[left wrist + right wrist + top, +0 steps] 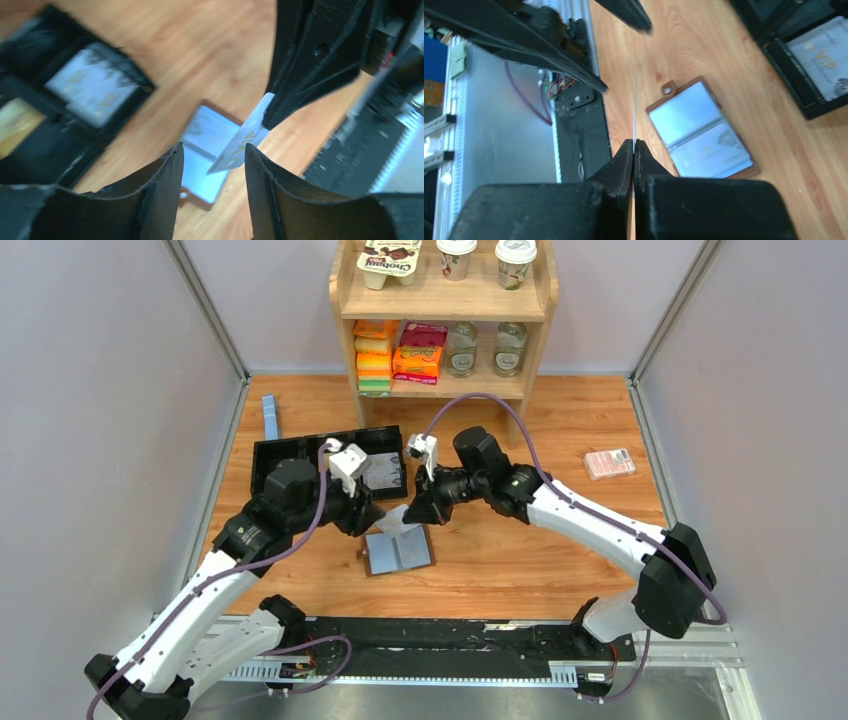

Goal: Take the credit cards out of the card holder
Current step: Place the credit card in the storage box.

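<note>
card holder (398, 550) lies open flat on the wood table (520, 570), near-centre, just on the near side of the black tray (290, 452). bare wood to its right and near side, so room to move there; tray edge is close on the far side.

r gripper (634, 145) comes in from the right, jaws pinched together on a credit card (634, 107), held over the holder's far edge, looks clear of it. l gripper (214, 167) faces it from the left, jaws apart, card's lower end in the gap btw its fingers (165, 185); can't tell if it touches either.

r wrist view shows the card edge-on as a thin line, plus a pocketed card (719, 150) in one half of the holder and a tray card (824, 55). l wrist view shows the held card's face, blurred.

only the top view shows the shelf unit (443, 310) far centre, blue strip (270, 415) far left and pink packet (609, 463) far right. grey walls each side, metal rail (450, 660) at the near edge.
</note>
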Motion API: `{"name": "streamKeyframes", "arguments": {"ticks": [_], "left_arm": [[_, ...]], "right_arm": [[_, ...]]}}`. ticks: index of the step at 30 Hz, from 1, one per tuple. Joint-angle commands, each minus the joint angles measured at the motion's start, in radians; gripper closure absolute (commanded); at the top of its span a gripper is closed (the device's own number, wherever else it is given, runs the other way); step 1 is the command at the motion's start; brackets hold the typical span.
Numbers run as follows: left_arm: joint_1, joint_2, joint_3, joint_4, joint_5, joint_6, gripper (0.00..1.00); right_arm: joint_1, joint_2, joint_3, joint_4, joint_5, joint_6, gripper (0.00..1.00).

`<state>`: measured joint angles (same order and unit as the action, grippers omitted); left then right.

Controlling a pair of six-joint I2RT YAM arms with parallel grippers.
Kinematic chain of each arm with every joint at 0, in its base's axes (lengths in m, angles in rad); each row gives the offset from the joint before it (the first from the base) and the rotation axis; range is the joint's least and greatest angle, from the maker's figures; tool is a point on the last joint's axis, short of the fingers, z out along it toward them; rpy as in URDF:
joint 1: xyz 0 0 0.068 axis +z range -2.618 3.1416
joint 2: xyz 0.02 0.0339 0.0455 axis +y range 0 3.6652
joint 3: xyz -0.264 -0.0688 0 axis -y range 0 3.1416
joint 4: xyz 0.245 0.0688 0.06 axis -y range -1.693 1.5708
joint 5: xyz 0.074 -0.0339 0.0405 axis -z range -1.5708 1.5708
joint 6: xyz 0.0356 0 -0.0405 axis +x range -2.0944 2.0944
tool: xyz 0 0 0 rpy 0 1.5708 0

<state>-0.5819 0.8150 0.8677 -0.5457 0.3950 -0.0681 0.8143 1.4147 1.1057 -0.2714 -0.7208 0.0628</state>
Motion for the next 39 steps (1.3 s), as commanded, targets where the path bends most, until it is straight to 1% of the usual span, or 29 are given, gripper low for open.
{"name": "streamKeyframes", "arguments": {"ticks": [1, 2, 3, 4, 5, 6, 7, 10, 13, 17, 23, 27, 34, 36, 39], "left_arm": [[-0.001, -0.121, -0.008, 0.013, -0.448, -0.039, 0.36], [-0.001, -0.164, -0.018, 0.013, -0.566, -0.045, 0.35], [-0.001, -0.190, -0.036, 0.015, -0.614, -0.053, 0.32], [-0.001, -0.235, -0.048, 0.019, -0.704, -0.055, 0.29], [-0.001, -0.263, -0.074, 0.023, -0.752, -0.058, 0.26], [-0.001, -0.311, -0.085, 0.027, -0.819, -0.059, 0.26], [-0.001, -0.333, -0.113, 0.027, -0.852, -0.059, 0.23], [-0.001, -0.433, -0.167, 0.026, -0.955, -0.064, 0.22], [-0.001, -0.484, -0.214, 0.026, -1.004, -0.088, 0.22], [-0.001, -0.472, -0.220, 0.046, -1.016, -0.073, 0.22], [-0.001, -0.407, -0.200, 0.017, -0.966, -0.087, 0.22], [-0.001, -0.376, -0.196, 0.023, -0.908, -0.110, 0.22], [-0.001, -0.292, -0.164, -0.014, -0.766, -0.154, 0.23], [-0.001, -0.272, -0.154, -0.025, -0.720, -0.183, 0.23], [-0.001, -0.244, -0.157, -0.026, -0.639, -0.245, 0.23]], "right_arm": [[-0.010, 0.096, 0.109, 0.005, 0.180, 0.094, 1.00], [-0.010, 0.121, 0.143, -0.011, 0.223, 0.110, 1.00], [-0.010, 0.148, 0.181, -0.035, 0.271, 0.135, 1.00], [-0.010, 0.194, 0.212, -0.054, 0.326, 0.156, 1.00], [-0.010, 0.226, 0.248, -0.069, 0.371, 0.176, 1.00], [-0.012, 0.254, 0.284, -0.086, 0.414, 0.192, 1.00], [-0.010, 0.283, 0.302, -0.088, 0.444, 0.212, 1.00], [-0.012, 0.367, 0.382, -0.089, 0.547, 0.264, 1.00], [-0.015, 0.455, 0.450, -0.080, 0.584, 0.292, 1.00], [-0.017, 0.573, 0.537, -0.065, 0.577, 0.311, 1.00], [-0.020, 0.707, 0.635, -0.049, 0.538, 0.356, 0.99], [-0.023, 0.750, 0.671, -0.040, 0.520, 0.393, 0.96], [-0.029, 0.771, 0.688, -0.064, 0.600, 0.407, 0.92], [-0.029, 0.758, 0.680, -0.075, 0.626, 0.401, 0.89], [-0.027, 0.724, 0.662, -0.088, 0.653, 0.385, 0.77]]}}
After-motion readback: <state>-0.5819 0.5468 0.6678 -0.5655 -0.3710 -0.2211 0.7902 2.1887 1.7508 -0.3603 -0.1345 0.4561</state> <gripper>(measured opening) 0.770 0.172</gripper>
